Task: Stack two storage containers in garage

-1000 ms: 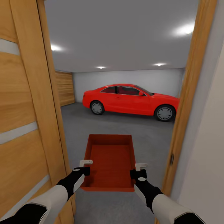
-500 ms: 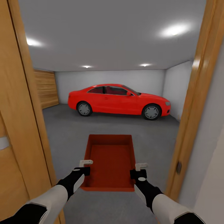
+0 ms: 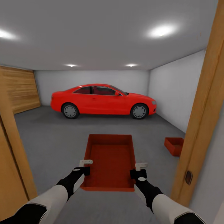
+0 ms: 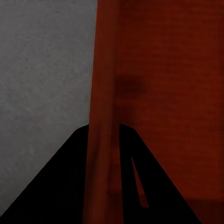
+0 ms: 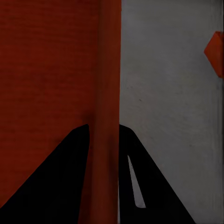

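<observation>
Head view: container held between left hand and right hand.

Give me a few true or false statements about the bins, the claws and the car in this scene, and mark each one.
1. Both claws grip the held bin, left claw and right claw on opposite side walls. True.
2. A second bin sits on the floor near the right wall. True.
3. The held bin is full of boxes. False: it is empty.
4. The car is blue. False: it is red.
5. The second bin is stacked on the car's roof. False: it sits on the floor.
</observation>
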### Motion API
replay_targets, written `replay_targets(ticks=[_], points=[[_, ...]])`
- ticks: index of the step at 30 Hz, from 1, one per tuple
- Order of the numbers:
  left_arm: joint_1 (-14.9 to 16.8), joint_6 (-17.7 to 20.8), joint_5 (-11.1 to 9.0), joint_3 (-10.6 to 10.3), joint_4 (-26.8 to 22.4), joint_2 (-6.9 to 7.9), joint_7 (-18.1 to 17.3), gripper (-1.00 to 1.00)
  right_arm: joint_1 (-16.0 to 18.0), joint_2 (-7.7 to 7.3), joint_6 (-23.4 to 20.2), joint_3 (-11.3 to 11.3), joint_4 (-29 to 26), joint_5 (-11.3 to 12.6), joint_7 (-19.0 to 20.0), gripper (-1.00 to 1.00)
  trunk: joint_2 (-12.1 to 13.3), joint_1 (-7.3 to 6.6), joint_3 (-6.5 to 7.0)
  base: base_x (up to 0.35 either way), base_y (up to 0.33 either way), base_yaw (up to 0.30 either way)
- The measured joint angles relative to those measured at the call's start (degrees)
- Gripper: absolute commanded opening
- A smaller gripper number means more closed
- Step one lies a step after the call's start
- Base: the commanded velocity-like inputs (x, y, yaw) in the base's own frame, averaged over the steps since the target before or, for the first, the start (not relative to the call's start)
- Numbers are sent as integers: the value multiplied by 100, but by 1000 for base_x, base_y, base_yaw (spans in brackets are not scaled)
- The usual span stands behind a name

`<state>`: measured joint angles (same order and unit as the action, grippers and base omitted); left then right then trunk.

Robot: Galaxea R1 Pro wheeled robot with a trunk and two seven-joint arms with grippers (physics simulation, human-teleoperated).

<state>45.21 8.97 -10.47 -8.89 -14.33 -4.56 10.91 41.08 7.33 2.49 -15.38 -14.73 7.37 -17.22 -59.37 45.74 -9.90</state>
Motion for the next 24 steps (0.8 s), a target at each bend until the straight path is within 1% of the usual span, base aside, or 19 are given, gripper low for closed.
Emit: replay_targets(ticks=[3, 6, 16, 18, 19, 21, 23, 24], points=[[-1, 2, -1, 0, -2, 2, -1, -100, 1, 1, 0, -1, 0, 1, 1, -100, 0, 0, 0, 267, 223, -132], [-1, -5, 8, 10, -8, 1, -3, -100, 1, 1, 1, 1, -8, -5, -2, -100, 0, 2, 0, 121, 101, -43], [-2, 10, 9, 4, -22, 3, -1, -100, 2, 2, 1, 10, -6, -7, 1, -100, 0, 3, 0, 8, 6, -3], [-4, -36, -308, -292, -2, 62, 7, -100, 2, 27, 30, 12, 42, -46, -10, -100, 0, 3, -1, 0, 0, 0], [-3, -43, -407, -388, 3, 69, 15, -100, 2, 27, 24, 47, 47, -85, -4, -100, 0, 3, -1, 0, 0, 0], [-3, -41, -483, -470, -2, 73, 25, -100, 2, 27, 20, 98, 46, -150, 2, -100, 0, 3, -1, 0, 0, 0], [-1, -47, -486, -475, 1, 69, 28, -100, 2, 26, 16, 136, 41, -200, 6, -100, 0, 3, -1, 0, 0, 0], [-2, -82, -532, -500, -4, 76, 26, -100, 1, 23, 18, 132, 6, -207, 4, -100, 0, 3, -1, 0, 0, 0]])
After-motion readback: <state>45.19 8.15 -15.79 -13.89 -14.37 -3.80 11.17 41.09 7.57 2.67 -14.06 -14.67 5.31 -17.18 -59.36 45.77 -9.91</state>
